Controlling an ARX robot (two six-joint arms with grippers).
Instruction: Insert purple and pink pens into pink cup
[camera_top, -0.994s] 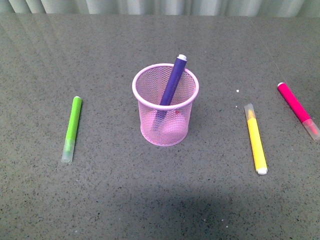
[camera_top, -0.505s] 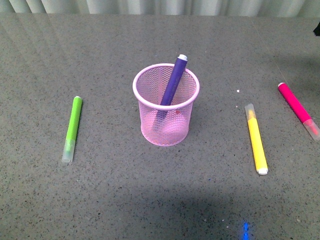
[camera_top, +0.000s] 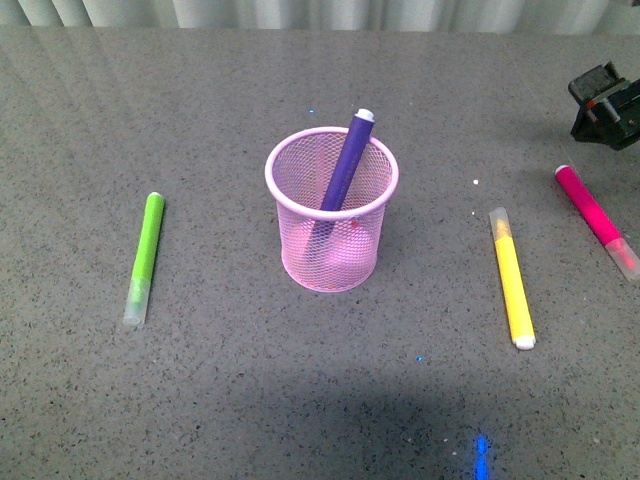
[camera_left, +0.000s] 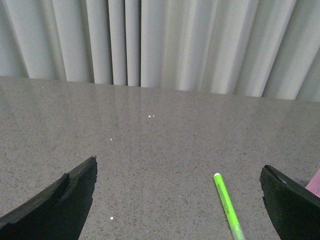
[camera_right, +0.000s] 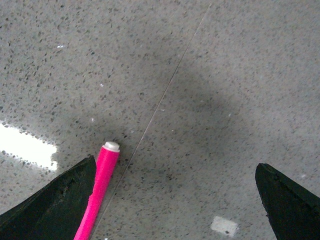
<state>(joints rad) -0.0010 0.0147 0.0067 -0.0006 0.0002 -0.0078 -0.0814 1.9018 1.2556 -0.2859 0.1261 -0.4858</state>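
The pink cup (camera_top: 345, 255) stands upright near the middle of the grey table (camera_top: 220, 400). The purple pen (camera_top: 347, 165) is inside it, tilted rather than vertical. Its white plug end rises above the rim and leans toward the far right of the cup, while its lower end sits at the bottom, toward the near left. The mesh blurs that lower end, so the cap probably points down, though this is not certain.

The pink pen (camera_top: 590, 208) lies flat on the table, well to the right of the cup and close to the picture's right edge. Its long axis runs diagonally, with the white plug at the far, left-hand end and the clear cap at the near, right-hand end.

The right gripper (camera_top: 608, 105) hangs just beyond the plug end. Its wrist view shows the fingers spread wide with nothing between them, and the pink pen (camera_right: 98, 192) is beside one fingertip. The left gripper (camera_left: 180, 200) is likewise spread and empty, held well back from the green marker (camera_left: 226, 204).

A yellow marker (camera_top: 512, 280) lies between the cup and the pink pen.
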